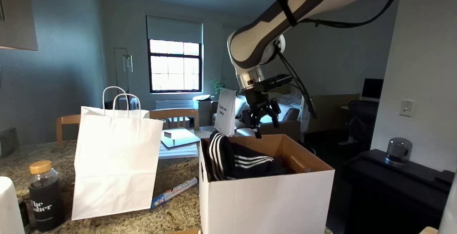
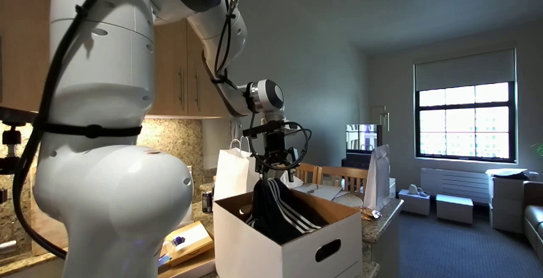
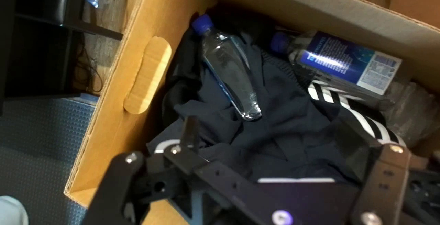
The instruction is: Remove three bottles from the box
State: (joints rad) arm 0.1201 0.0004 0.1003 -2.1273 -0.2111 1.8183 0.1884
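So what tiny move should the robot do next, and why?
Probably ease the open end effector over the bottle nearest the handle cutout: nothing covers it, while the blue-labelled bottle lies close along the wall of the box, so may be harder to grab.

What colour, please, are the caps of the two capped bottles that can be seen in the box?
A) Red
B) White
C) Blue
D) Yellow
C: in the wrist view, the bare-sided bottle lying on dark fabric and the labelled bottle near a wall of the box both have blue caps.
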